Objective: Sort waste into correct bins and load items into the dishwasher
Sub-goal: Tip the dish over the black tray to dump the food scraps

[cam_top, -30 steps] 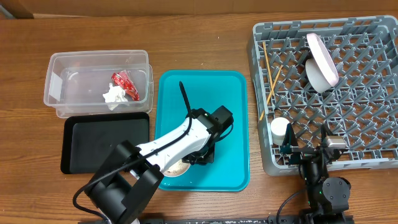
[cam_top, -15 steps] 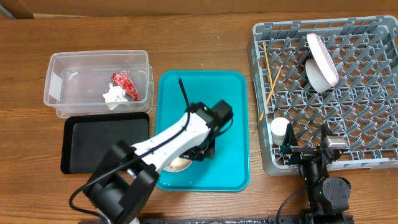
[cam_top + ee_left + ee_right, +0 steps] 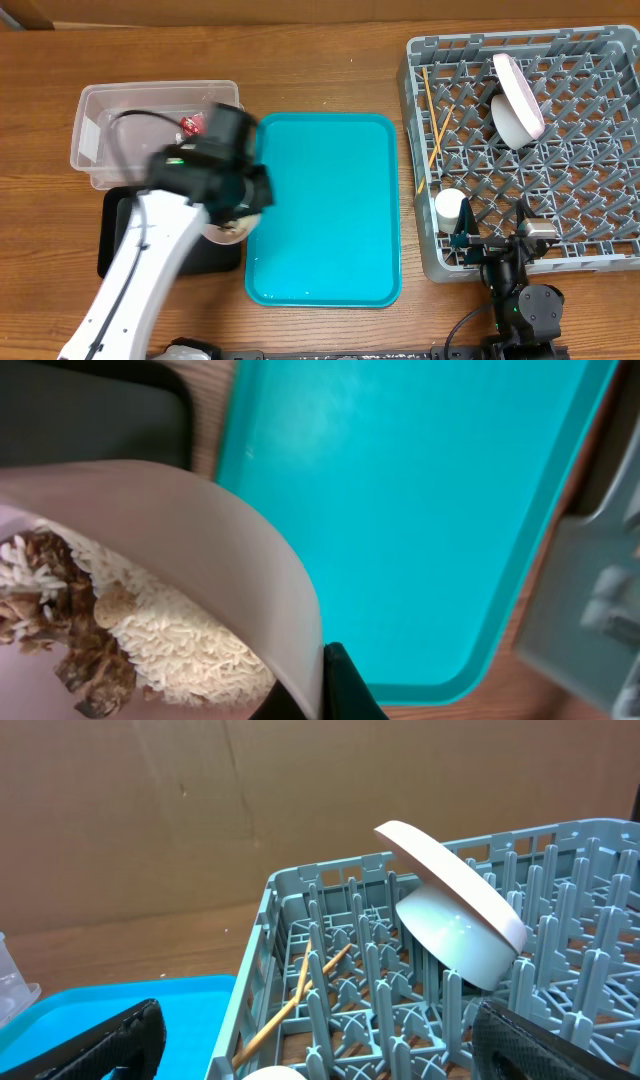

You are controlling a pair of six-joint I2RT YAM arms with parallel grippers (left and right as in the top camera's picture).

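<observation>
My left gripper (image 3: 241, 208) is shut on the rim of a white bowl (image 3: 229, 232) and holds it over the right end of the black tray (image 3: 120, 240). In the left wrist view the jaws (image 3: 322, 695) pinch the bowl's wall (image 3: 230, 550), and white rice with brown scraps (image 3: 150, 635) lies inside. The clear tub (image 3: 100, 110) holds the red wrapper (image 3: 192, 123); the tissue is hidden by the arm. The grey rack (image 3: 600, 250) holds the white plate (image 3: 515, 100), chopsticks (image 3: 432, 125) and cup (image 3: 451, 208). My right gripper (image 3: 500, 245) is open at the rack's front edge.
The teal tray (image 3: 330, 200) lies between the bins and the rack, with nothing on it. In the right wrist view the plate (image 3: 455, 920) leans among pegs, the chopsticks (image 3: 300, 995) lie near the rack's left wall, and the open jaws (image 3: 320, 1050) are empty.
My left arm has swung left with the bowl, from the front of the teal tray to over the black tray's right end. The right arm has not moved.
</observation>
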